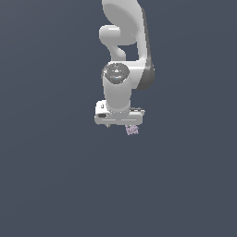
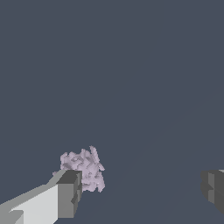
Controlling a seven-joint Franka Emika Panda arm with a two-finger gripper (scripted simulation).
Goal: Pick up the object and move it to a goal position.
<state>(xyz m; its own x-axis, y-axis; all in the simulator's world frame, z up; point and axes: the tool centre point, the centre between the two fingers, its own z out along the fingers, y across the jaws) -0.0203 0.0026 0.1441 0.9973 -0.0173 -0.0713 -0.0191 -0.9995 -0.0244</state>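
Note:
The object [image 2: 83, 168] is a tiny pale pink-lilac speckled lump. In the wrist view it lies right beside one finger [image 2: 68, 194], partly hidden behind it, and well away from the other finger [image 2: 213, 187]. I cannot tell whether it touches the near finger. My white gripper [image 2: 141, 189] is open, with its jaws wide apart and nothing held between them. In the exterior view the gripper [image 1: 119, 124] points downward, and the object [image 1: 132, 130] shows just under the hand's edge on the exterior view's right.
The white arm [image 1: 125, 51] rises above the hand in the exterior view. Everything around it is a plain dark grey-blue surface [image 1: 55, 176] with no other objects or edges in view.

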